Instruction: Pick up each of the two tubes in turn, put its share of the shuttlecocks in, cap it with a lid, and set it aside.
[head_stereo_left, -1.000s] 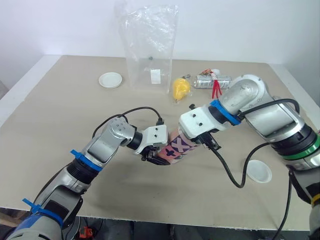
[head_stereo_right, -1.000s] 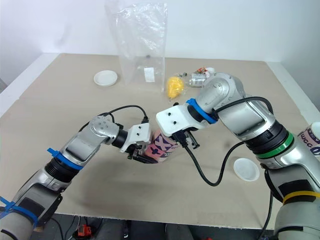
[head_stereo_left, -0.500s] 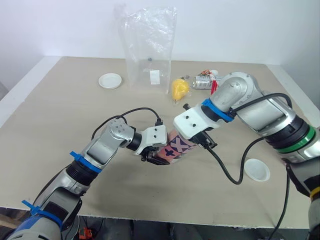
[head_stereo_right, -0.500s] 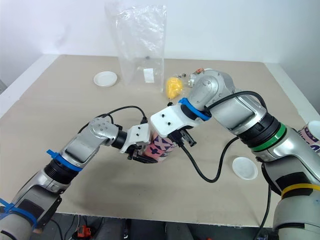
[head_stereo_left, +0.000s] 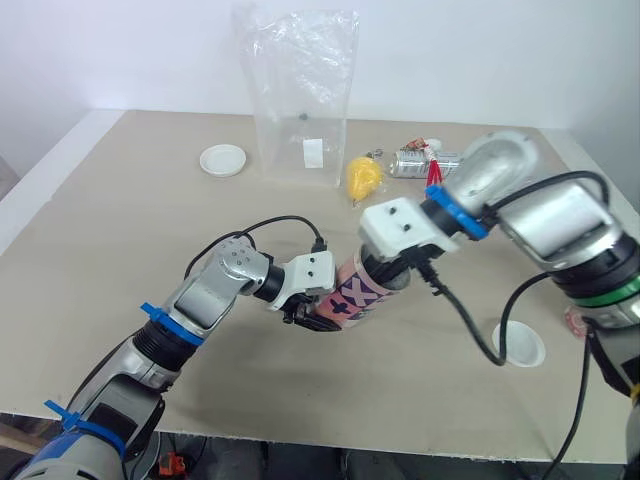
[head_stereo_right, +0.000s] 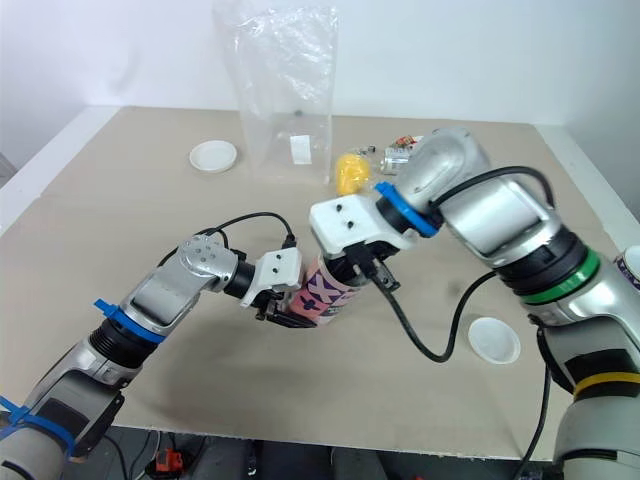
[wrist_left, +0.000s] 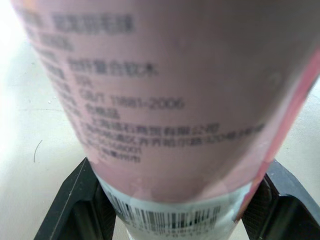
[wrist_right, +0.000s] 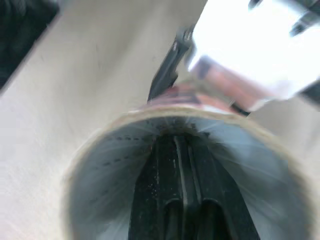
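Observation:
A pink patterned tube (head_stereo_left: 356, 294) is held tilted just above the table, its open mouth pointing up and to the right. My left gripper (head_stereo_left: 301, 311) is shut on the tube's lower end; its black fingers (wrist_left: 75, 200) flank the barcode end. My right gripper (wrist_right: 181, 143) reaches inside the tube's mouth, with its two fingers pressed together. Nothing shows between them. Its white wrist block (head_stereo_left: 400, 227) sits right at the tube's rim. A white lid (head_stereo_left: 518, 344) lies on the table to the right, another lid (head_stereo_left: 222, 160) at the far left.
A tall clear plastic bag (head_stereo_left: 300, 90) stands at the back centre. Beside it lie a yellow object (head_stereo_left: 363, 177), a can (head_stereo_left: 420, 162) and a small red item (head_stereo_left: 434, 178). A bit of a second tube (head_stereo_right: 632, 264) shows at the right edge.
My right arm shifted slightly left, then back right, its elbow swinging outward while the gripper stayed at the tube's mouth. The left gripper and tube have barely moved.

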